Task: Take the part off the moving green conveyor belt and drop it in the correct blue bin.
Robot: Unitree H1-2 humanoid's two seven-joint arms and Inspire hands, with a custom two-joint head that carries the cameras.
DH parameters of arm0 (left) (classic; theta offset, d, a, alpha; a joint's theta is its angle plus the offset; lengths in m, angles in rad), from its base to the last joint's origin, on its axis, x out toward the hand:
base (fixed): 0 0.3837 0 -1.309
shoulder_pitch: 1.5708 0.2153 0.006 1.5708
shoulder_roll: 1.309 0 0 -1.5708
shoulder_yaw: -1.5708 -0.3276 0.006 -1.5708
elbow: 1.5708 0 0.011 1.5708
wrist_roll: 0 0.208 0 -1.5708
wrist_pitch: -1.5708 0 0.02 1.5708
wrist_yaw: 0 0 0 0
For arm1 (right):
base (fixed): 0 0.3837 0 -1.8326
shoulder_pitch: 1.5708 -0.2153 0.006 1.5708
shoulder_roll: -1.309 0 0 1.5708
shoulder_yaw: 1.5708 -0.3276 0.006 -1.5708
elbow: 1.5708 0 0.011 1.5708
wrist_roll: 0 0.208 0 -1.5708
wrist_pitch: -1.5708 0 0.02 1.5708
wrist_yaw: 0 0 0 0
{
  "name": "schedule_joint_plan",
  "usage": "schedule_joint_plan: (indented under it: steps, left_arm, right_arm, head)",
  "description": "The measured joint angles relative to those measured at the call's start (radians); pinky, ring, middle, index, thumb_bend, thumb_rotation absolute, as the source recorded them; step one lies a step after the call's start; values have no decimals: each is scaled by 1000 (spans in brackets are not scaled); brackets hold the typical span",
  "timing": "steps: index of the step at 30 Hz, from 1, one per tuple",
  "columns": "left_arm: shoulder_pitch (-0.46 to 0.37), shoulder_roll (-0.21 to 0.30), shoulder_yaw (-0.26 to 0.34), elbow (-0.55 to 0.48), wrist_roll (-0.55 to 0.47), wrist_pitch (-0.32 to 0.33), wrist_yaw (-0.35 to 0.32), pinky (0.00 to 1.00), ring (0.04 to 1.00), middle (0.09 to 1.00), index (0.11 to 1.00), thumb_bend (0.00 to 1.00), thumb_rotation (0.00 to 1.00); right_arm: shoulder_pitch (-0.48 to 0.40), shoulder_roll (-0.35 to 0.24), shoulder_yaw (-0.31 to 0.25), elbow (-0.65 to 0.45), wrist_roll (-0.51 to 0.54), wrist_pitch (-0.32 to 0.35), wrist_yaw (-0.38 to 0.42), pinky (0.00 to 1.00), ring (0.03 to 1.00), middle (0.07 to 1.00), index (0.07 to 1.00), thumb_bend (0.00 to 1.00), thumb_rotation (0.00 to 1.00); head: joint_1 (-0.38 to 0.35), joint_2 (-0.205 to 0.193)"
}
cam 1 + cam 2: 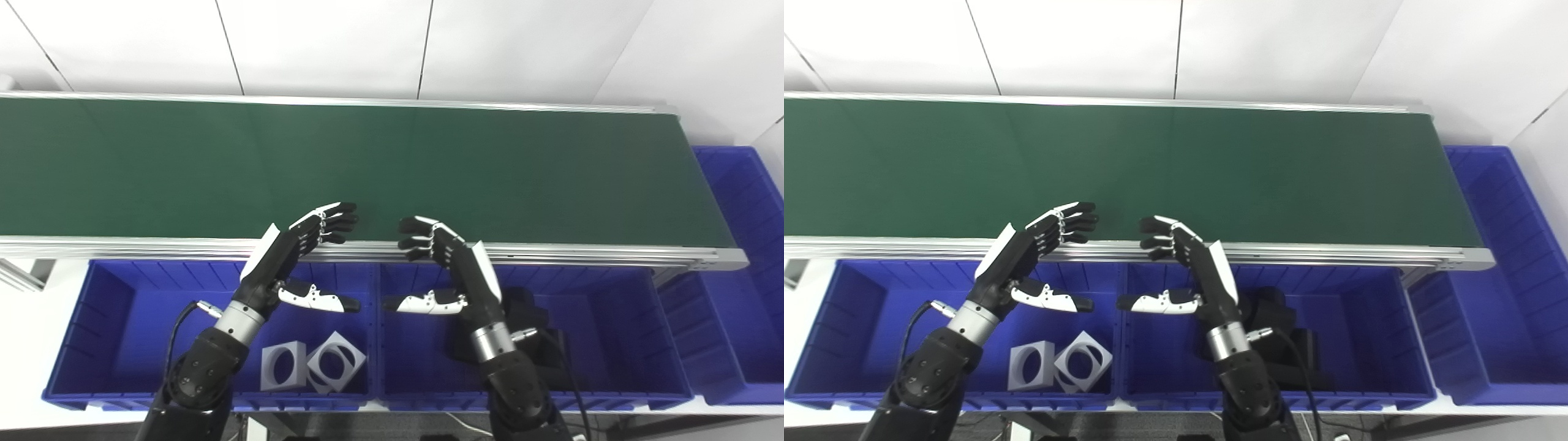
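Note:
The green conveyor belt [392, 165] runs across the view and carries no part that I can see. My left hand [294, 254] is open and empty, held over the belt's near rail above the left blue bin [110, 318]. My right hand [450, 263] is open and empty, mirrored beside it above the middle blue bin [618, 318]. Grey square parts with round holes [312, 364] lie in the left bin. Black parts [533, 331] lie in the middle bin, partly hidden by my right arm.
A third blue bin [744, 275] stands at the belt's right end. The belt's aluminium near rail [153, 247] runs between the belt and the bins. A white wall stands behind the belt.

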Motion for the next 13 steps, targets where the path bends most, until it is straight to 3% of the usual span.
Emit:
schedule_joint_plan:
  steps: [1,5,13]
  left_arm:
    - [0,5,0,0,-6,4,-5,747,795,802,824,960,51]
    - [0,26,5,0,-28,6,-23,737,779,791,811,966,14]
    - [0,31,3,3,-17,-1,-27,731,775,791,811,980,39]
  right_arm:
    - [-1,3,1,11,-4,0,-5,606,685,755,740,915,174]
    - [-13,13,7,61,-17,-6,-18,608,687,755,737,922,191]
    - [-22,21,16,70,-16,-10,-23,599,682,755,735,925,200]
  head:
    - [-40,-12]
    - [-74,-25]
    - [21,-11]
